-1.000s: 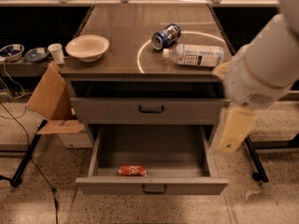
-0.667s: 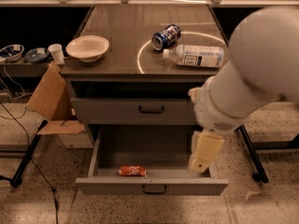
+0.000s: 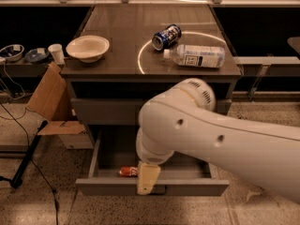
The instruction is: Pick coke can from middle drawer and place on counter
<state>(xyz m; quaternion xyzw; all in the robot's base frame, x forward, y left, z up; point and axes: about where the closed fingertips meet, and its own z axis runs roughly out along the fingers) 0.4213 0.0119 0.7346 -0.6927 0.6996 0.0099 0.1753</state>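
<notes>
The coke can [image 3: 127, 171] lies on its side in the open middle drawer [image 3: 93, 187], near its front, left of centre; only its left part shows. My white arm reaches across the drawer from the right. The gripper [image 3: 147, 179], a cream-coloured end piece, hangs over the drawer's front edge just right of the can, close to it. I cannot tell if it touches the can. The counter [image 3: 117, 32] with a thin white circle line is above.
On the counter lie a blue-and-white can [image 3: 166, 36] and a clear plastic bottle [image 3: 197, 56], both on their sides, and a cream bowl [image 3: 87, 47] stands at the left. A cardboard box [image 3: 51, 97] and a black pole [image 3: 26, 158] are left of the cabinet.
My arm has swung left across the open drawer and now hides most of it. The gripper has moved from the drawer's right side to beside the coke can. The can has not moved.
</notes>
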